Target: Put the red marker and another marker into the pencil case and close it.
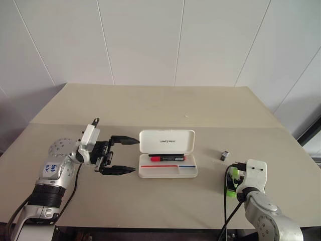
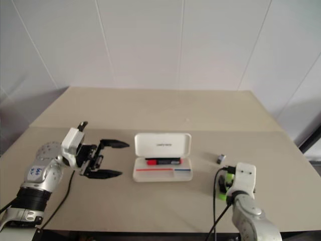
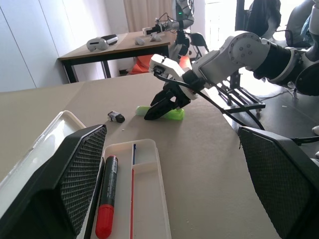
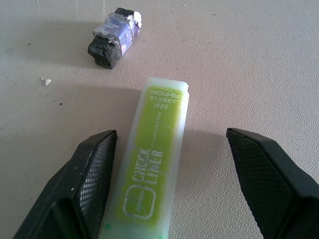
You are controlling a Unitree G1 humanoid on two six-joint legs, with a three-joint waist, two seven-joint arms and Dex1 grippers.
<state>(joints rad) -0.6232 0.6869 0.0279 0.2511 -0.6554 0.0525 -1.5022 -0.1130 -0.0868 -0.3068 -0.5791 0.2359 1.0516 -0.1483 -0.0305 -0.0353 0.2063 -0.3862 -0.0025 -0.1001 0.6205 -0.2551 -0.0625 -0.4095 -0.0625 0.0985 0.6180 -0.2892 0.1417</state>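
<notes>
The white pencil case (image 1: 186,172) lies open in the middle of the table, its lid (image 1: 167,141) raised at the back. The red marker (image 1: 168,158) lies inside it along the hinge side. My left gripper (image 1: 135,156) hovers open just left of the case, pointing at it, with nothing between its fingers. The lime-green marker (image 4: 154,164) lies flat on the table at the right. My right gripper (image 4: 169,137) is open and straddles it, one finger (image 4: 84,189) close against its side and the other finger (image 4: 269,179) well apart from it.
A small dark block with a purple-white wrapper (image 1: 224,155) lies on the table just beyond the green marker, between it and the case. The table's front edge runs close below both arms. A wall stands behind the table's far edge.
</notes>
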